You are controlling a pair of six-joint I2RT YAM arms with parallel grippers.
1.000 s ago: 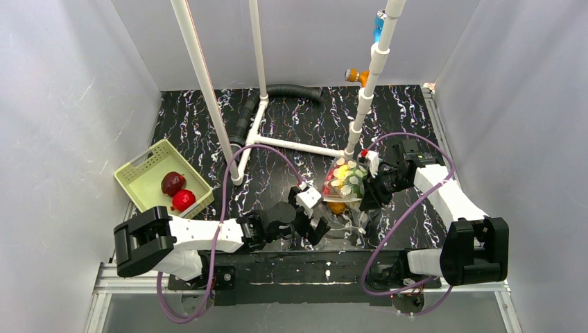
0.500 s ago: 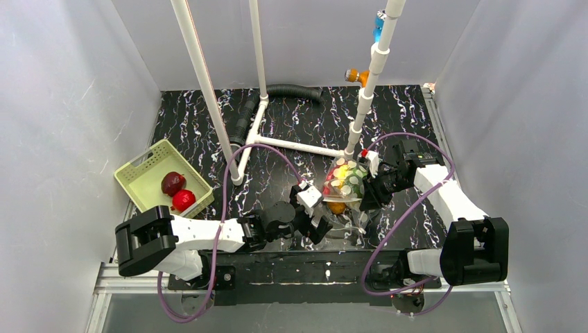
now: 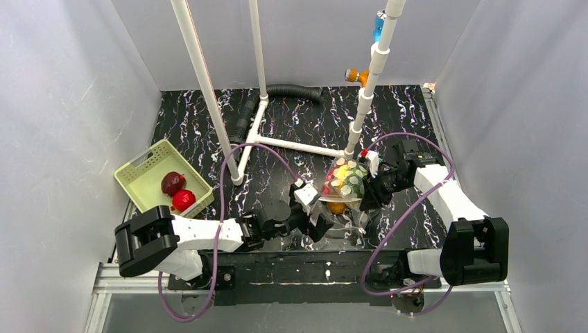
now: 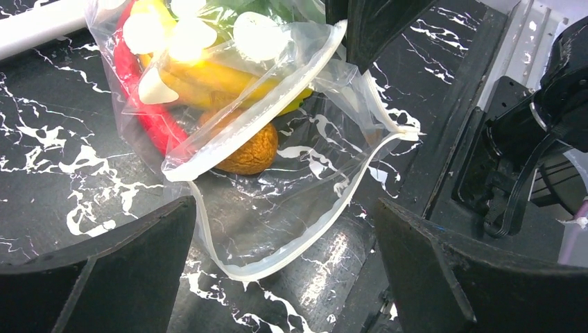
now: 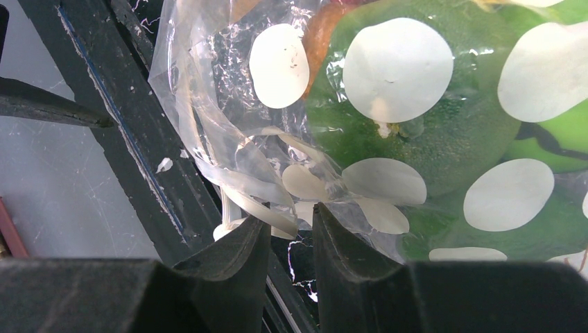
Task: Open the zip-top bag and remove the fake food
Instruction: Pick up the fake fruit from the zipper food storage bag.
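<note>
I hold the zip-top bag [image 4: 305, 173] pinched at its edge in my right gripper [image 5: 290, 232]; my left gripper [image 4: 281, 239] spreads wide just before the bag's open mouth, fake food [image 4: 201, 73] inside

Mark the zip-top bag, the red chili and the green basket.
zip-top bag [image 4: 298, 201]: left wrist view, clear wall inside the open mouth.
red chili [image 4: 145, 118]: left wrist view, middle of its body.
green basket [image 3: 147, 182]: top external view, bare floor.

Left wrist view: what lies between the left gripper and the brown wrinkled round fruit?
Left wrist view shows only the clear, white-dotted zip-top bag, mouth gaping, on black marbled table.
</note>
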